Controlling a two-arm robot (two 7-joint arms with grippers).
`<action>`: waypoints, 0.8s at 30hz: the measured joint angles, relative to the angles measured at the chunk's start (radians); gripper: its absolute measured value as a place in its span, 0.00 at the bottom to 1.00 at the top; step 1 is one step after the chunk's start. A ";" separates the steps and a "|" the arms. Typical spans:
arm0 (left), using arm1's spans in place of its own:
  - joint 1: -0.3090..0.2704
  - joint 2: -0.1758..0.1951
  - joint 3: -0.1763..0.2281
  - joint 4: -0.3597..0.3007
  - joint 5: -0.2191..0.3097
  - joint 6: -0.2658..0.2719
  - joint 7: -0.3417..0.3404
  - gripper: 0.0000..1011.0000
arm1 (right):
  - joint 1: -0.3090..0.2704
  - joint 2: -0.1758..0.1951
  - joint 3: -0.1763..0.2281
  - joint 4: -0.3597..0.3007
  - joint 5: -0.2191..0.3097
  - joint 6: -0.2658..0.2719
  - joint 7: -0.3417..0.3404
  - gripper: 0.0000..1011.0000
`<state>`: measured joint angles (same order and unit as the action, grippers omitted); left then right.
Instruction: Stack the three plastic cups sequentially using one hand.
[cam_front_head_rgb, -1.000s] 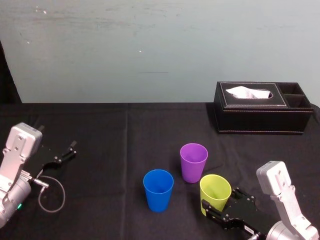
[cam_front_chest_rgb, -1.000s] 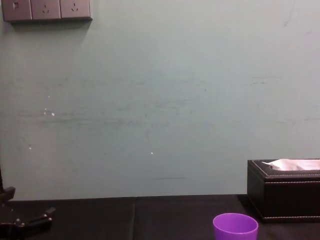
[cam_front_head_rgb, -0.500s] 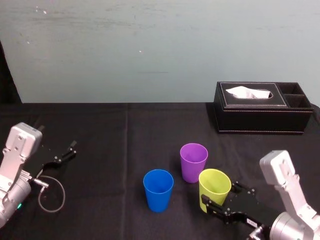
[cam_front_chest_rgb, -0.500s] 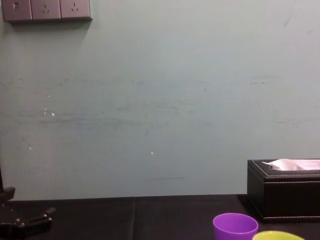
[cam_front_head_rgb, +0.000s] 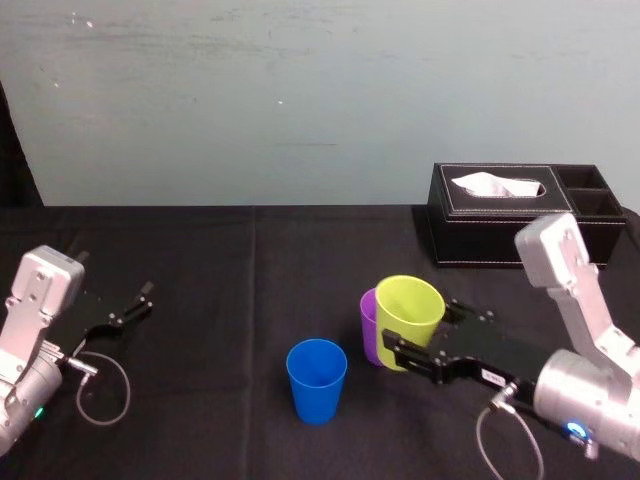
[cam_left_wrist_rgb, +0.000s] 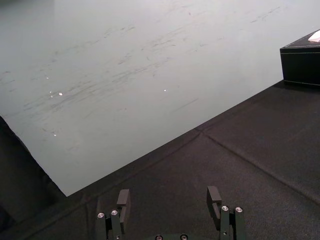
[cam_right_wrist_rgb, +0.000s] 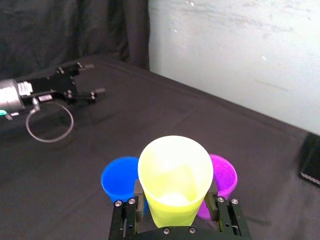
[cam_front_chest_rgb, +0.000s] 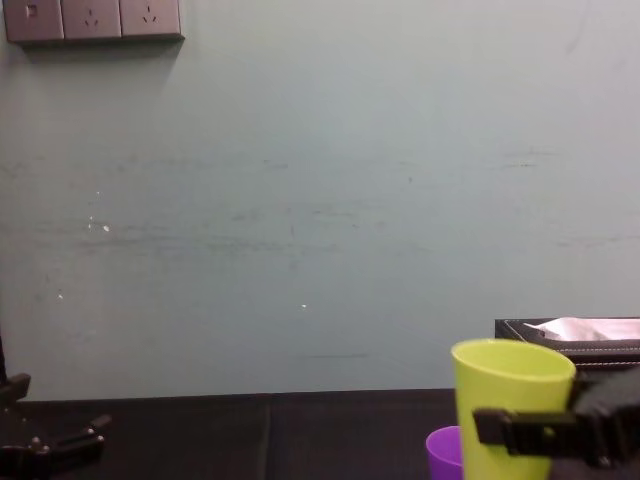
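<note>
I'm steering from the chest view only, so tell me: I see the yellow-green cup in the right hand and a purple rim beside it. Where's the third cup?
Observer: The blue cup stands upright on the black table, left of the purple cup and nearer the robot.
Operator: Is the yellow-green cup centred over either?
Observer: Apparently not; the right wrist view shows it, between the right hand's fingers, between the blue and purple rims.
Operator: And the other arm?
Observer: The left hand is open, parked at the table's left.
</note>
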<state>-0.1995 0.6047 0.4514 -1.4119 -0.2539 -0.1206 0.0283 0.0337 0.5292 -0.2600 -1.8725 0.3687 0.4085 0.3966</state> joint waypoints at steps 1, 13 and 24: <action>0.000 0.000 0.000 0.000 0.000 0.000 0.000 0.99 | 0.020 -0.002 -0.010 0.001 0.001 0.008 0.002 0.71; 0.000 0.000 0.000 0.000 0.000 0.000 0.000 0.99 | 0.180 -0.057 -0.140 0.075 -0.032 0.035 0.000 0.71; 0.000 0.000 0.000 0.000 0.000 0.000 0.000 0.99 | 0.223 -0.088 -0.205 0.110 -0.047 0.029 -0.007 0.71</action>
<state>-0.1995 0.6047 0.4514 -1.4120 -0.2539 -0.1206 0.0283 0.2570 0.4416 -0.4649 -1.7628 0.3219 0.4374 0.3900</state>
